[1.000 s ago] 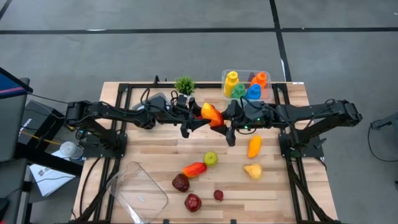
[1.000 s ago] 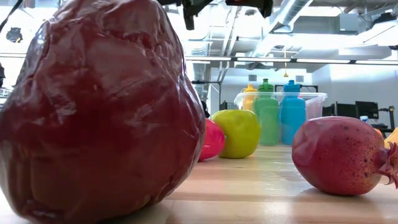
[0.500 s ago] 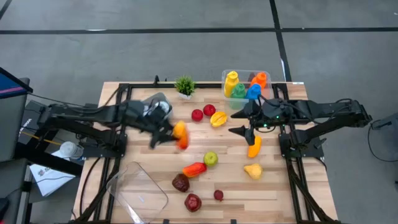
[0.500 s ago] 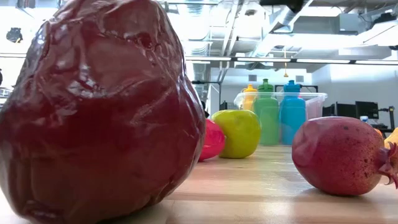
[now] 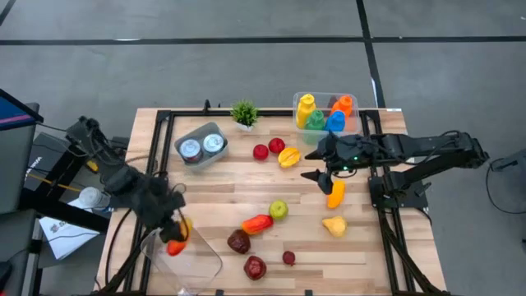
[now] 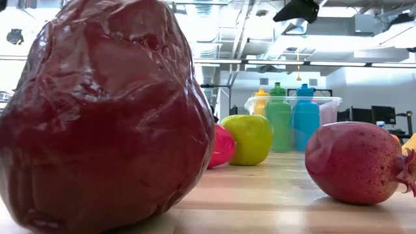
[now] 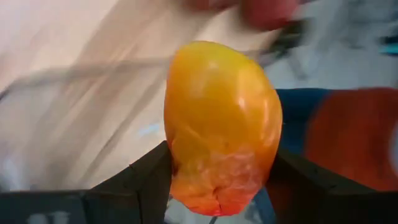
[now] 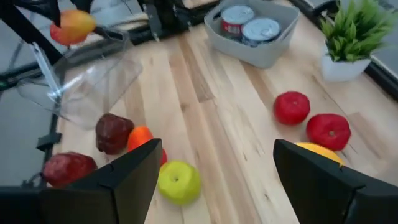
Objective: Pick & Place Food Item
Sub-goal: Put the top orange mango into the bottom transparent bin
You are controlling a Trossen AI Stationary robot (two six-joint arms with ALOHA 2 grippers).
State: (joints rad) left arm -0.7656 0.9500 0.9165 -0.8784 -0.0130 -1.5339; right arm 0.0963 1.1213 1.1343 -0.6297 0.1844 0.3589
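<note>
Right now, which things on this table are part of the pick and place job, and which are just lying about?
In the job:
- orange-yellow mango, clamped in the left gripper
- clear plastic container beneath it

Lying about:
- green apple
- grey tray of cans
- small potted plant
- bin of coloured bottles
- right gripper, open, waiting mid-table

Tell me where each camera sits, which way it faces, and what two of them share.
High view: overhead, straight down on the table and both arms.
Low view: tabletop level, across dark red fruit into the room; one arm part up top.
Left wrist view: left gripper shut on the mango.
Right wrist view: right gripper, open, facing the table.
Shared: mango over the clear bin, high and right wrist views.
</note>
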